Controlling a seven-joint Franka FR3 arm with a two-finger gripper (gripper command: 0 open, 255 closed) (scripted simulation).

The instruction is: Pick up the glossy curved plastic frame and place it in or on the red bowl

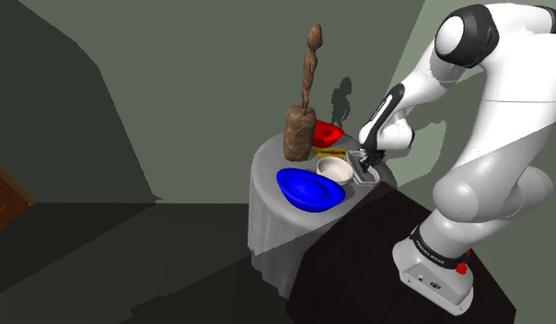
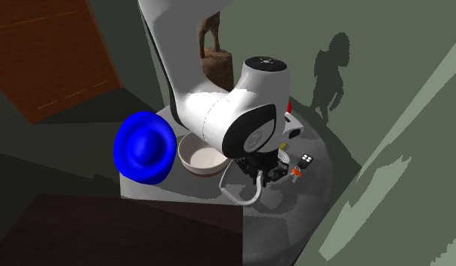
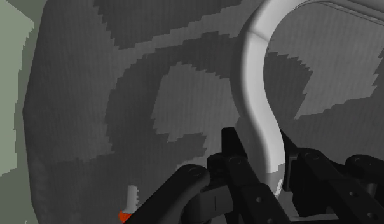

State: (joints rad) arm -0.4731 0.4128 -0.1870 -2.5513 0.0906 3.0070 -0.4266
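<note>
The gripper point(image 3: 264, 151) has its 2 fingers squeezed on the white curved frame point(image 3: 251, 76). The frame is at the edge of the round grey table point(image 1: 267, 179), just beside the white bowl point(image 1: 335, 170). It looks thin and shiny, so it may slip or swing when lifted. It could also bump the tall brown statue point(image 1: 302, 124) near the red bowl point(image 1: 325, 134).

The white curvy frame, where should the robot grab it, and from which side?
By its thin curved bar, from straight above. The white frame seems to lie flat on the table, and the bar is narrow enough to fit between the hand's two fingers, one on each side. That is how the hand clasps it here.
</note>
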